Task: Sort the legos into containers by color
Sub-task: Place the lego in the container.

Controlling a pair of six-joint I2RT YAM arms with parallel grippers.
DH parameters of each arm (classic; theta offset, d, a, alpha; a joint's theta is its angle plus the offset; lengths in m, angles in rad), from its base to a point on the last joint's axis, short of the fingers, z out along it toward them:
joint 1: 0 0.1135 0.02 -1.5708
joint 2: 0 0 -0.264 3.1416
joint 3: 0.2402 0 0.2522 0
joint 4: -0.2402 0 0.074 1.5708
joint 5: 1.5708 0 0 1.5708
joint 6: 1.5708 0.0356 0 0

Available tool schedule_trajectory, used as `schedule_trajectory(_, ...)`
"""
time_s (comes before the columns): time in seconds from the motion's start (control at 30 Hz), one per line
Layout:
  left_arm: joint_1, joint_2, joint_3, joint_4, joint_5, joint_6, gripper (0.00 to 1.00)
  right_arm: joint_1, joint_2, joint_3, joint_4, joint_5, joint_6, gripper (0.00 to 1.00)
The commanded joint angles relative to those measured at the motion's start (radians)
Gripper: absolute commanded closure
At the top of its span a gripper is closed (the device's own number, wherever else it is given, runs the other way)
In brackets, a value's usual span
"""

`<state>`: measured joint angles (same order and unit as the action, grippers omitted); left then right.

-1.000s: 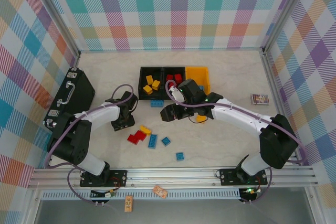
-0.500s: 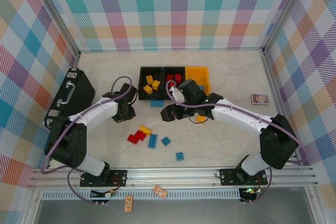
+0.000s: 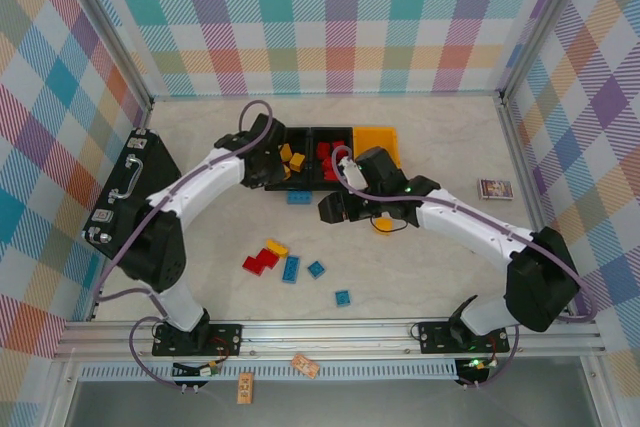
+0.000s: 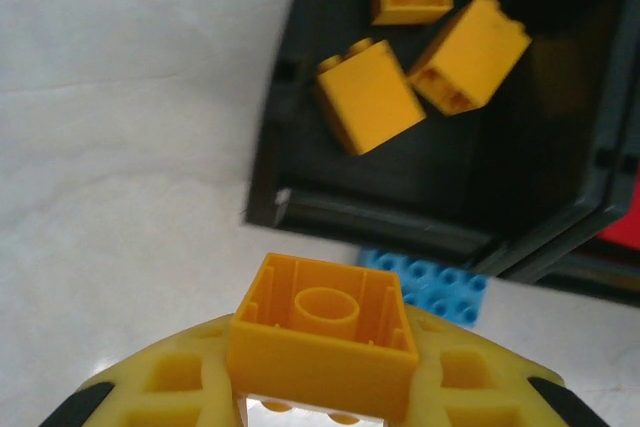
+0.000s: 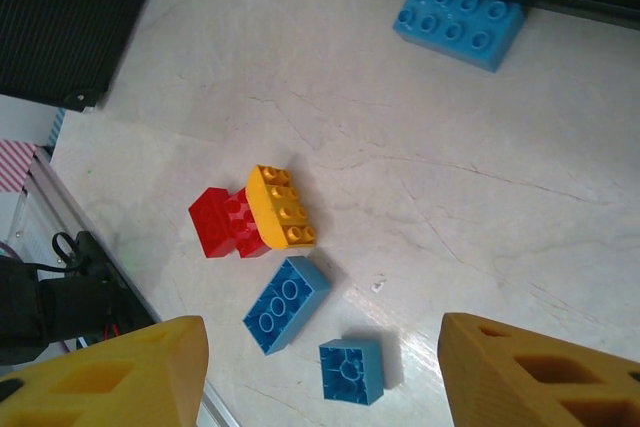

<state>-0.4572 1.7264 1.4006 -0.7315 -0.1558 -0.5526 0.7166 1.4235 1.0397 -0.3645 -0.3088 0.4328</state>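
Pastel plaid in teal, pink, orange and purple covers the walls [image 3: 340,17]. The table [image 3: 430,267] is cream, faintly marbled. Two bins [image 4: 520,172] are black, a third bin [image 3: 378,137] yellow-orange. There are yellow bricks [image 4: 322,332], red bricks [image 5: 222,222] and blue bricks [image 5: 458,22]; the briefcase [image 3: 145,182] is black.

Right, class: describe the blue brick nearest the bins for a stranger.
Find the row of three bins mid-table. One long blue brick lies alone by the near wall of the black pair. The other blue bricks lie well away from the bins, beside red ones.
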Motion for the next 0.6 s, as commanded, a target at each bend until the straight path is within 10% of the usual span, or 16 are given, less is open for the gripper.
schedule_trajectory(0.0,-0.007,0.091,0.103,-0.025,0.027,0.028,0.82,-0.014,-0.037,-0.025,-0.017,0.020,0.016,0.37)
schedule_trajectory(0.57,-0.008,0.349,0.326,-0.018,0.033,0.027,0.74,-0.057,-0.085,-0.069,-0.036,0.047,0.025,0.37)
